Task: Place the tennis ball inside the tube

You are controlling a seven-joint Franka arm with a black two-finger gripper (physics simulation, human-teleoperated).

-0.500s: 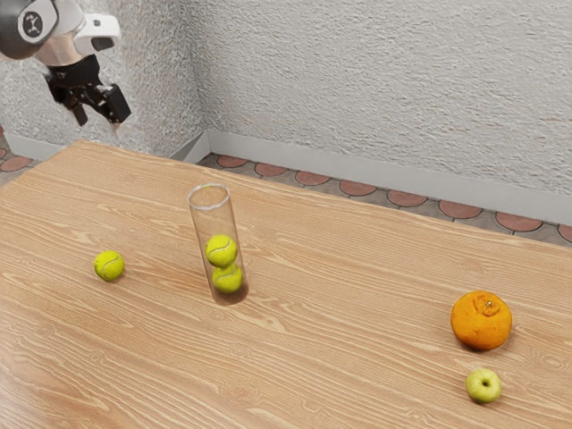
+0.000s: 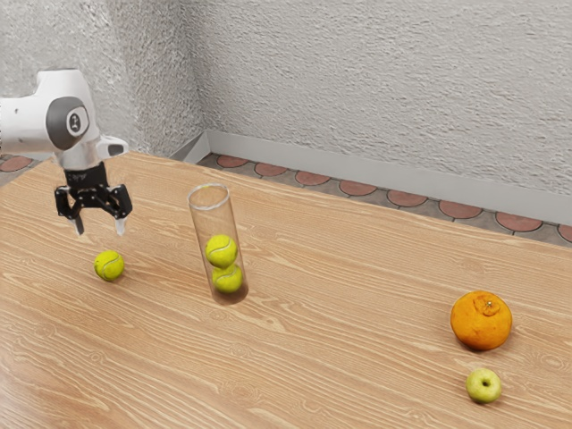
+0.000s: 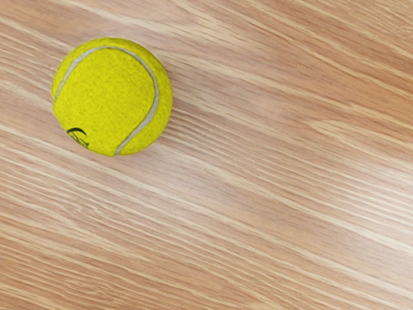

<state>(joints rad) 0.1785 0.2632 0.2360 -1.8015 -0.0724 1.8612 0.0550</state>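
My black gripper hangs above the table in the exterior view, pointing down, its two fingers spread with nothing between them. Just below it, a loose yellow-green tennis ball rests on the wood. The wrist view also has this tennis ball lying on the bare tabletop. Toward the exterior view's right of the ball stands a clear, upright tube with an open top. Inside it are two tennis balls, an upper one stacked on a lower one.
Far toward the exterior view's right, an orange and a small green apple lie on the wooden table. A textured wall rises behind the table's far edge.
From beyond the table's far corner, my hand has come down and over the table, now hanging upright near the loose ball. The balls, tube and fruit have stayed where they were.
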